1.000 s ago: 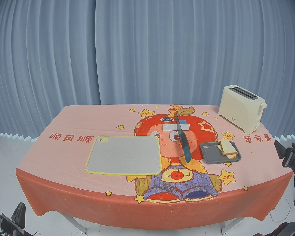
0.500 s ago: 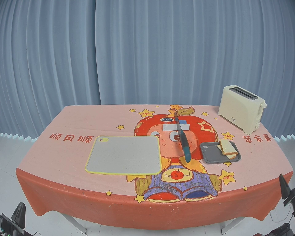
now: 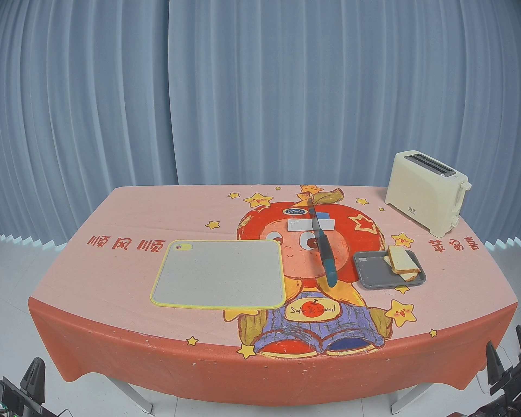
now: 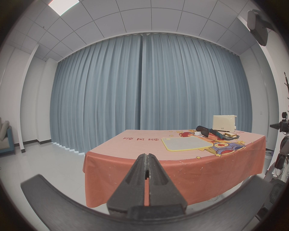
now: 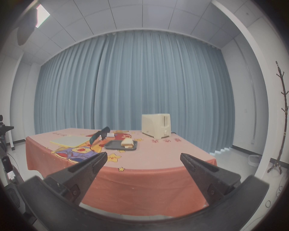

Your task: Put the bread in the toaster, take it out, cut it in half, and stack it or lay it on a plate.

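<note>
Evidently the job looks done: bread (image 3: 404,260) lies stacked on the plate (image 3: 374,273), right of centre, near the toaster (image 3: 427,190). The left hand (image 4: 147,157), pressed together, and right hand (image 5: 143,156), spread empty, hang at the bottom corners, clear of the worktop (image 3: 135,217).

- Tablecloth (image 3: 135,217): salmon-pink with a darker red hem, printed with a cartoon apple-headed figure, yellow stars and red characters. It covers the table fully and hangs over the front edge.
- Table legs (image 3: 133,396): white, visible beneath the hem.
- White card (image 3: 300,225): small, lying flat on the cloth near the table's middle, with a blue strip beside it.
- Curtain (image 3: 260,92): blue-grey, pleated and closed, spanning the wall behind the table.
- Floor (image 3: 13,331): pale and glossy.
- Ceiling (image 4: 150,18): white grid panels, with one light panel (image 4: 61,4) lit.
- Bare-branch stand (image 5: 281,120): upright by the white wall, well apart from the table.
- Seat (image 4: 3,135): partly visible at the room's edge; type cannot be determined.
</note>
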